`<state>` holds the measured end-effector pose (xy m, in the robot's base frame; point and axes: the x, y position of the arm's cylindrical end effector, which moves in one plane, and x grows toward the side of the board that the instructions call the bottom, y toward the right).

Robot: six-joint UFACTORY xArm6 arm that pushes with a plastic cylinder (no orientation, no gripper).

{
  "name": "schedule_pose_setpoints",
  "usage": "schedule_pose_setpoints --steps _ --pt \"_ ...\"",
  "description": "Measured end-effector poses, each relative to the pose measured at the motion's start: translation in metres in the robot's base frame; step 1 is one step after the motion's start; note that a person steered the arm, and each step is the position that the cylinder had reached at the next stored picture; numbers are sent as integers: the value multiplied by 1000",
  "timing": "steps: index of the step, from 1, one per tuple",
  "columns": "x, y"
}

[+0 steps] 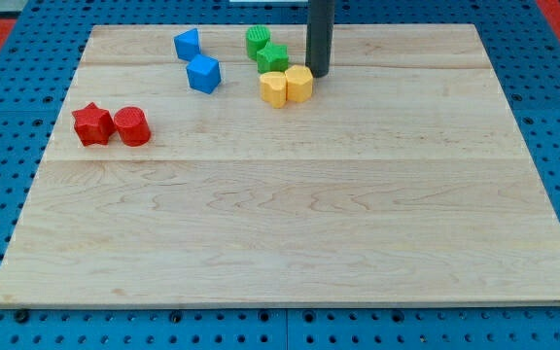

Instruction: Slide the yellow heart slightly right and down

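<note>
Camera view, my tip [317,74] beside yellow hexagon [274,88]

Pale wooden board [290,224] with visible grain, matt; the yellow heart [274,88] looks like smooth plastic

Rod [319,34] cut off by the view's top edge; upper part and arm out of frame. The tip [318,75] sits just at the view's top-right of a yellow block [299,83]; contact or gap cannot be told. Two yellow blocks touch; the left one is the heart, it has a notch at its top. Green block [258,41] partly hidden behind the second green block [272,57]; shapes unclear. Rear blue block [188,44] shape unclear. Counter [290,233] bottom corners almost clipped at the view's bottom edge.
</note>
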<state>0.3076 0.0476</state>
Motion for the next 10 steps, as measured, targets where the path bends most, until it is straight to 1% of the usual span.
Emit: schedule_pose_setpoints --steps 1,2,3,4,5,6,8,9,10 --pt "49 10" --pt "63 20" --pt "93 -70" --pt "56 -110" --pt "17 -112" --pt "17 -54" --pt "51 121" --pt "49 141" --pt "50 58"
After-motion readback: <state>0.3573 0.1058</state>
